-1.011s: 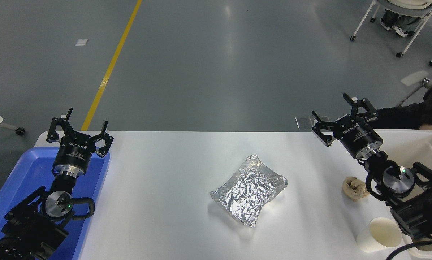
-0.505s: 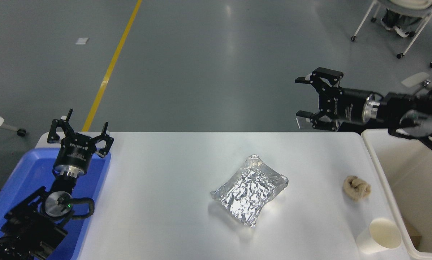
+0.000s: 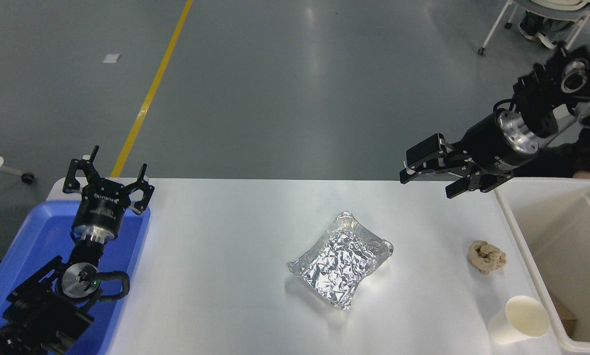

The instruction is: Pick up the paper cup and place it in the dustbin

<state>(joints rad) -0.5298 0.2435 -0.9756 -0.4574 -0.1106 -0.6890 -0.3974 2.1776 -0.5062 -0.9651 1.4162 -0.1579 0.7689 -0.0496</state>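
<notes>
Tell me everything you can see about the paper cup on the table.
The paper cup is small, plain white outside and cream inside, tapered, with a rolled rim. It looks empty and undamaged, standing upright near the table's front right corner, close beside the dustbin; whether they touch is unclear. No gripper touches it.

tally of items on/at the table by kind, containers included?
White tapered paper cup: 1
Crumpled beige paper wad: 1
Crinkled silver foil bag: 1
Blue plastic tray: 1
Off-white rectangular plastic dustbin: 1
Total: 5
</notes>
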